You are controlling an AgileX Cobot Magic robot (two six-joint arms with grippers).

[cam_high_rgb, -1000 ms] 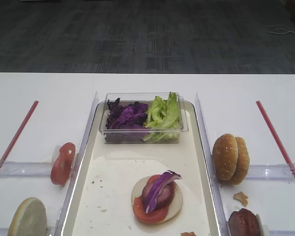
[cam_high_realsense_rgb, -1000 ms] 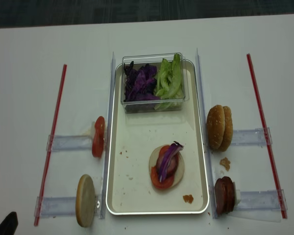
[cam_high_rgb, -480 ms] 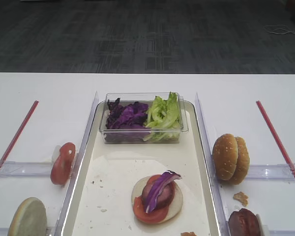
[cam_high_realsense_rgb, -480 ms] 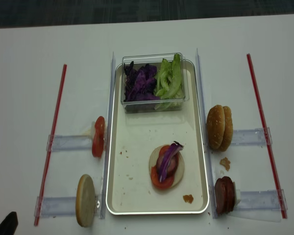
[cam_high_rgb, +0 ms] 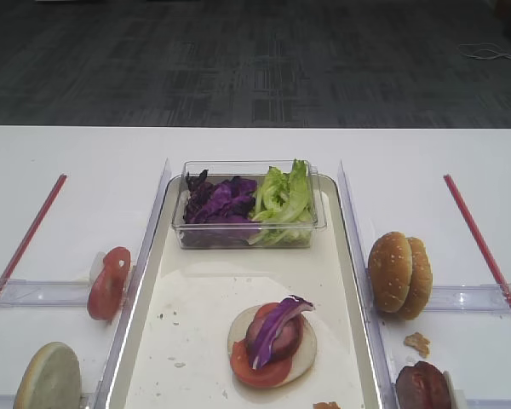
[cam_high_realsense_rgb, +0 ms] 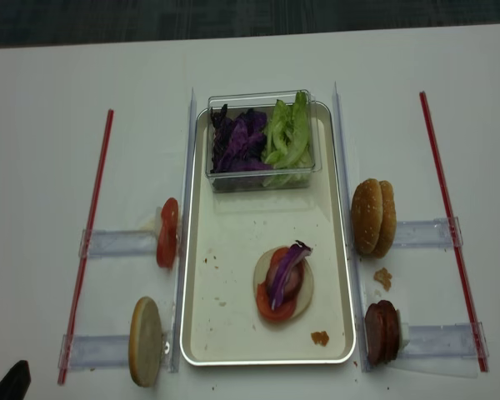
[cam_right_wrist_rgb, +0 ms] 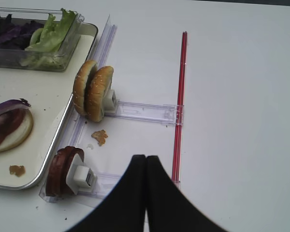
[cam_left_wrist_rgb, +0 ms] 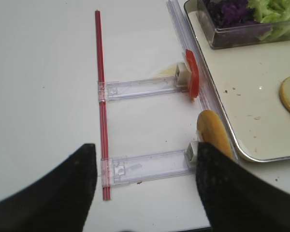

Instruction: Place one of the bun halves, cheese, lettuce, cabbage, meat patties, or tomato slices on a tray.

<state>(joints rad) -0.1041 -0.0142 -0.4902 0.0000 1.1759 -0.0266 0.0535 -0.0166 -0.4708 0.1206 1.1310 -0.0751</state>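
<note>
On the cream tray [cam_high_rgb: 196, 290] lies a pale bun half topped with a tomato slice, a meat patty and a purple cabbage strip [cam_high_rgb: 277, 324]. Two sesame bun halves [cam_right_wrist_rgb: 93, 93] and the meat patties [cam_right_wrist_rgb: 60, 169] stand on edge to the right of the tray. A tomato slice [cam_left_wrist_rgb: 192, 79] and a pale bun half [cam_left_wrist_rgb: 213, 136] stand to its left. Lettuce [cam_high_rgb: 283, 198] fills half the tub. No cheese shows. My left gripper [cam_left_wrist_rgb: 145, 151] hangs open over the near left rail, holding nothing. My right gripper [cam_right_wrist_rgb: 145, 159] is shut and empty, right of the patties.
A clear tub [cam_high_rgb: 247, 223] with purple cabbage shreds and lettuce sits at the tray's far end. Clear plastic rails [cam_high_rgb: 34, 292] hold the upright food. Red strips [cam_high_rgb: 25, 239] [cam_high_rgb: 481, 243] run along both sides. Crumbs [cam_high_rgb: 416, 342] lie near the patties.
</note>
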